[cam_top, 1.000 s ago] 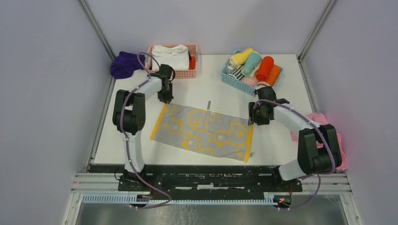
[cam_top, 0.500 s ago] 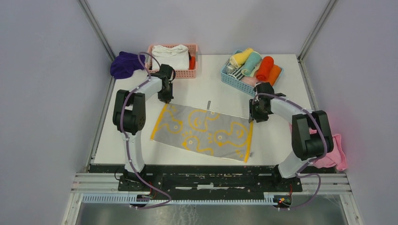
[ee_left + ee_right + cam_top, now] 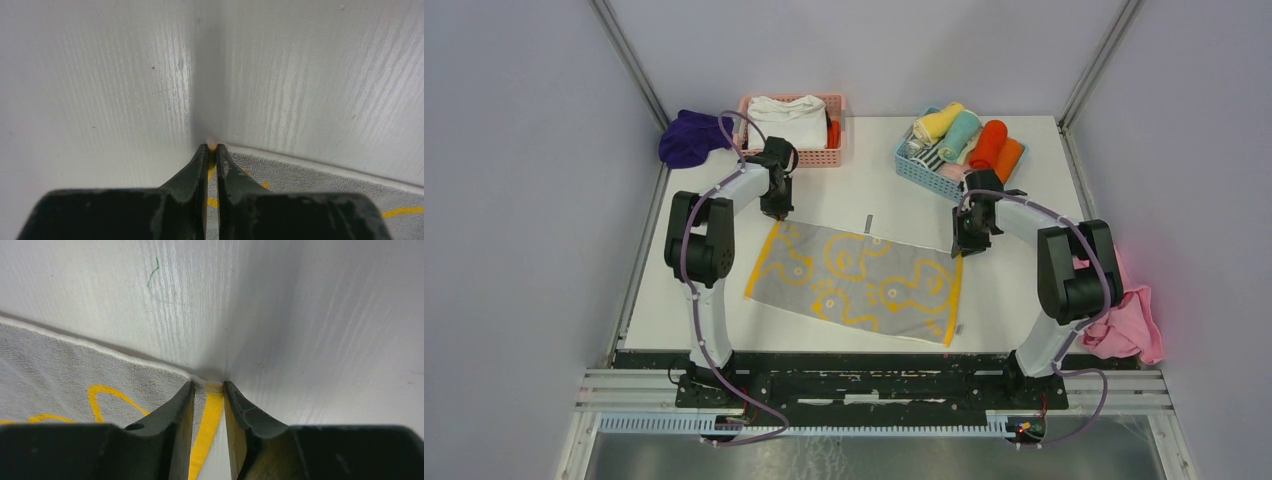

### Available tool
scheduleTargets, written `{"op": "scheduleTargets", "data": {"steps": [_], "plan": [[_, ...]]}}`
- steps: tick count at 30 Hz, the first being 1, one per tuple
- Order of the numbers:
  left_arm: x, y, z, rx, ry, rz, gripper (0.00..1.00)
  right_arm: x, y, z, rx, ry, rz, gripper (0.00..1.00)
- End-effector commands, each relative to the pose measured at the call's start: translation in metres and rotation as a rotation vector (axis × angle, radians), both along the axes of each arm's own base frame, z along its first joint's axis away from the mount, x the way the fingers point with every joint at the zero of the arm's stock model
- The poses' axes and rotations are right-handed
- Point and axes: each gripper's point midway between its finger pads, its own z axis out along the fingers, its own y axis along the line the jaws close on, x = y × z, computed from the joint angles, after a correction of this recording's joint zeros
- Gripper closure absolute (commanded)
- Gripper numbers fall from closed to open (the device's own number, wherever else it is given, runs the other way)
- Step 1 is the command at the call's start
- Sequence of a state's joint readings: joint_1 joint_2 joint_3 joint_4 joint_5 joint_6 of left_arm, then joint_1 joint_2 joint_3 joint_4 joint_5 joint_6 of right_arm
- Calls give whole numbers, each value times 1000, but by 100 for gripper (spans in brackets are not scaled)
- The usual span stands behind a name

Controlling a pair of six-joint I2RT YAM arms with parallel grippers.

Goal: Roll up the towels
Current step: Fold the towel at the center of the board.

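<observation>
The dark purple towel [image 3: 689, 137] lies bunched at the far left corner of the tabletop [image 3: 1004, 300], untouched. Just beside it, the left gripper [image 3: 212, 148] is pressed down at the far left corner of the gray towel [image 3: 859, 280], its jaws drawn nearly together with a sliver of cloth pinched between them. The gray towel lies spread flat in the middle of the tabletop. At its far right corner the right gripper [image 3: 208, 385] stands with jaws apart, straddling the yellow border strip, which lies flat between them and is not yet clamped.

The towel looks light, thin and limp; it will likely sag and crease wherever it is unsupported, so the two far corners seem the sensible hold, pinched right at the hem.

Compared with a second ago, the towel and the left arm have not shifted. The right arm has drawn its elbow inward, its gripper has edged a little along the far edge, and more of the pink cloth [image 3: 1129, 325] shows at the right.
</observation>
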State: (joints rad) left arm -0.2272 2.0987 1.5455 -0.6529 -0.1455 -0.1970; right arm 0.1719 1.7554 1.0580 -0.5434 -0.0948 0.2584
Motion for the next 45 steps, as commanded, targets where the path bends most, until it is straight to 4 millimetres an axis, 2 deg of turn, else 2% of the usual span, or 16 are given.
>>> {"op": "scheduleTargets", "data": {"steps": [1,6,8,18,22,24,29,34,39,45], "plan": [[-15,14,-25,68,92,-50,89,-15,-3,-20,-18,95,23,67],[-10,13,-20,67,74,-49,90,-14,-6,-17,-38,103,32,83],[-2,12,-11,59,46,-47,92,-9,-8,-10,-54,89,38,99],[66,1,64,-51,-215,-20,97,47,-39,61,-219,-108,30,100],[87,-2,93,-86,-299,-22,97,66,-42,83,-226,-165,33,100],[90,-2,103,-90,-324,-25,97,70,-40,94,-218,-186,44,100],[78,1,114,-92,-355,-23,97,59,-33,107,-166,-216,63,100],[48,7,105,-87,-324,-2,97,32,-23,119,-88,-244,68,100],[21,12,97,-90,-303,19,97,2,-11,120,0,-233,84,100],[-8,19,85,-80,-260,43,97,-35,7,108,108,-183,95,99]]}}
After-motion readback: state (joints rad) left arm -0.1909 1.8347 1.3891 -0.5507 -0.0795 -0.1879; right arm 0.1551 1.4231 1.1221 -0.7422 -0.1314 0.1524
